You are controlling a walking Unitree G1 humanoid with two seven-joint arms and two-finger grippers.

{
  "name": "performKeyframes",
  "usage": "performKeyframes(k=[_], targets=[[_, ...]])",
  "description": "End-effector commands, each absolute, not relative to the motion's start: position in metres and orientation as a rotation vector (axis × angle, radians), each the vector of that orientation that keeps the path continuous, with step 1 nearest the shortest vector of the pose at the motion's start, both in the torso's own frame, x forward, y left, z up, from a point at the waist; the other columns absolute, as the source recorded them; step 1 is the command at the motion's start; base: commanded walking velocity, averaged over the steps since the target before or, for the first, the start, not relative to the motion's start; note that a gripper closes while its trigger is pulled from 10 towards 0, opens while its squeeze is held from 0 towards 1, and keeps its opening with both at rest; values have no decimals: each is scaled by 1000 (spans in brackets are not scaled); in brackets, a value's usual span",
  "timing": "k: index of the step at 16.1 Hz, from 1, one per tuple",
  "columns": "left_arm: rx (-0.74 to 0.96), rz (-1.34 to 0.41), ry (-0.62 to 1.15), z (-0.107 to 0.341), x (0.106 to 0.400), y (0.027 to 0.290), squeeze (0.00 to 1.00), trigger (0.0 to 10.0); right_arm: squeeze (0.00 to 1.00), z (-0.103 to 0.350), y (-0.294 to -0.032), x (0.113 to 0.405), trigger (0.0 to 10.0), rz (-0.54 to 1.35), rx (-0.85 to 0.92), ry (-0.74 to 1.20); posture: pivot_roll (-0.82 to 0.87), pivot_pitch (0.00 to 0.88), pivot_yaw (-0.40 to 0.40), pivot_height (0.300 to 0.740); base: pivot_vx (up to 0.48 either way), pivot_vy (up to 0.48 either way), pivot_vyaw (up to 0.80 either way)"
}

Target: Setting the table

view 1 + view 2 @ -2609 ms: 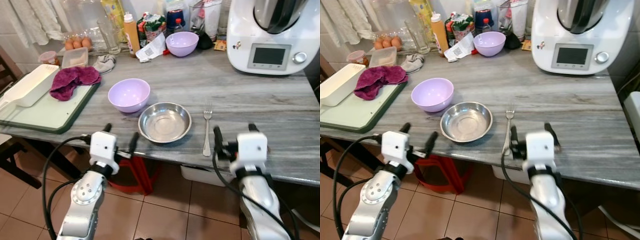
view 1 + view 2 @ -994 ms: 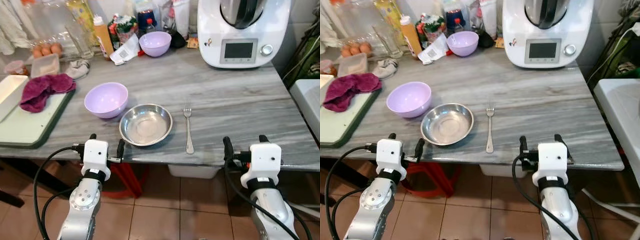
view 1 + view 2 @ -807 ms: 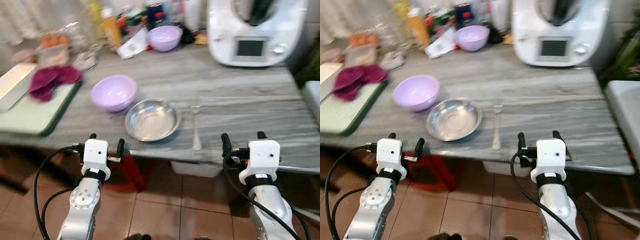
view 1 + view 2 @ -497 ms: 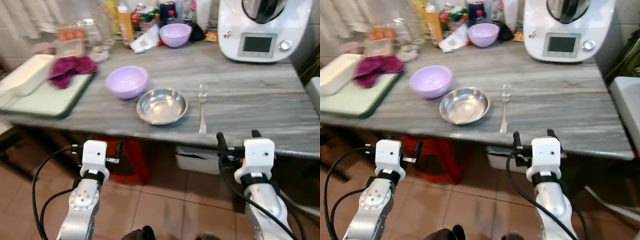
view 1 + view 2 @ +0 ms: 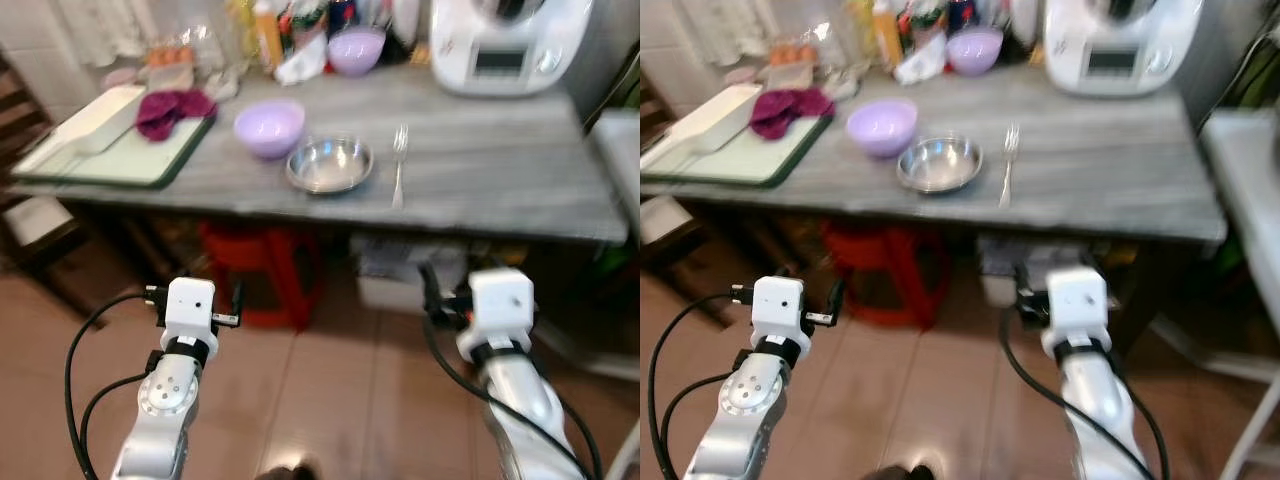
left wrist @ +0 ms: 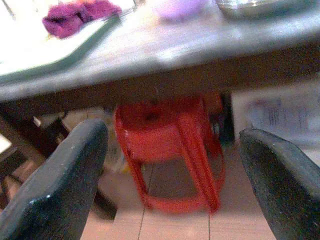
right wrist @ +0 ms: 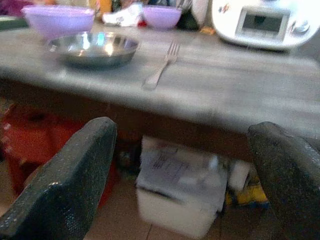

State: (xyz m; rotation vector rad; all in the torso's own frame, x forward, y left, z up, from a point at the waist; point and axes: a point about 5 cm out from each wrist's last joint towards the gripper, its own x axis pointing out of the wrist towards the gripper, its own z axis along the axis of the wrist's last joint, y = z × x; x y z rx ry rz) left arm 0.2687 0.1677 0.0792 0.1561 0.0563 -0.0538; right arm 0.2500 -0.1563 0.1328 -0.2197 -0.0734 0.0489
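Note:
On the grey marble table (image 5: 500, 190) a steel bowl (image 5: 329, 164) stands near the front edge. A fork (image 5: 398, 165) lies just to its right, a lilac bowl (image 5: 269, 127) just behind it to the left. A second lilac bowl (image 5: 356, 50) sits at the back. My left gripper (image 5: 195, 295) and right gripper (image 5: 478, 290) are both open and hold nothing. They are about level with the tabletop, well short of the table, over the tiled floor. The right wrist view looks along the tabletop at the steel bowl (image 7: 92, 48) and fork (image 7: 160, 70).
A green tray (image 5: 110, 160) at the table's left carries a purple cloth (image 5: 175, 108) and a white dish (image 5: 100, 115). A white kitchen machine (image 5: 510, 45) stands at the back right. Under the table are a red stool (image 6: 170, 150) and a white box (image 7: 182, 185).
The whole view has pulled back from the table, which now lies farther off and higher in the picture. Both grippers stay open and empty.

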Motion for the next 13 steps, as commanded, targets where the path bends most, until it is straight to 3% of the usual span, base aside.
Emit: performKeyframes(k=[1,6,13], targets=[[173,-71,52,81,271,167,0,10000,0,130,-155,250,10000,66,-236,-67,-162,93,149,740,-311,0,0],[165,-74,41,81,270,164,0,10000,0,129,-162,263,10000,-1,-277,-109,-126,84,124,740,-298,0,0],[77,-126,-14,89,274,156,0,10000,0,128,-175,253,10000,-96,-265,-114,-146,92,113,740,0,0,0]])
